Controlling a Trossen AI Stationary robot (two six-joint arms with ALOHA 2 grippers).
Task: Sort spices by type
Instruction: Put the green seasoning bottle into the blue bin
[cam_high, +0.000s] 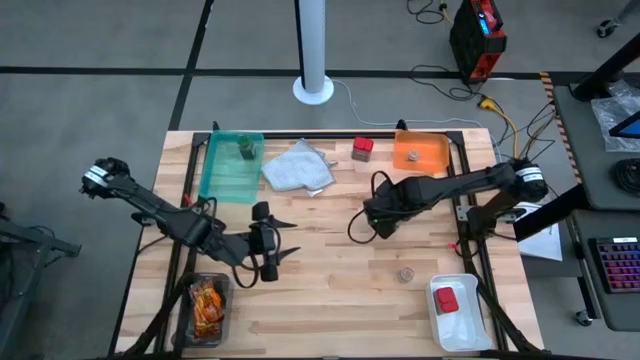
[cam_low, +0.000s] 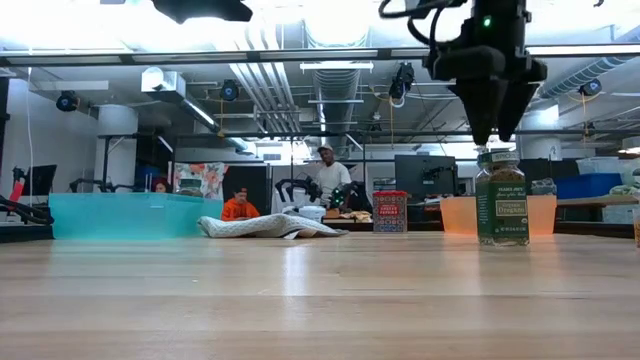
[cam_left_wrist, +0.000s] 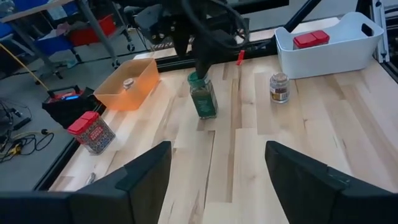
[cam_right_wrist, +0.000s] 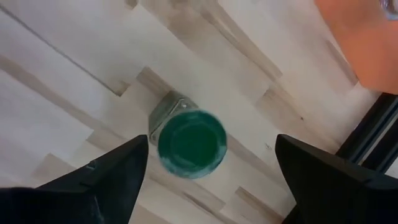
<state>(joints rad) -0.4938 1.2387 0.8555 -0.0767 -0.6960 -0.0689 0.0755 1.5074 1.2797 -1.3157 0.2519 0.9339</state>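
A green-capped spice jar (cam_low: 502, 200) stands upright on the table on its base. My right gripper (cam_low: 497, 132) hangs open just above it, pointing down, and in the right wrist view its fingers stand wide on either side of the green cap (cam_right_wrist: 191, 143). I see no touch. My left gripper (cam_high: 288, 238) is open with nothing between its fingers, near the table's left middle, pointing toward the jar (cam_left_wrist: 203, 96). A small grey round jar (cam_high: 405, 273) and a red boxy container (cam_high: 362, 148) stand loose on the table.
A teal tray (cam_high: 225, 175) at the far left holds another green-capped jar (cam_high: 245, 150). A grey cloth (cam_high: 297, 168) lies beside it. The orange tray (cam_high: 432, 145) holds a small jar; the white tray (cam_high: 465, 325) a red container (cam_high: 446, 299); a near-left bin (cam_high: 207, 305) orange packets.
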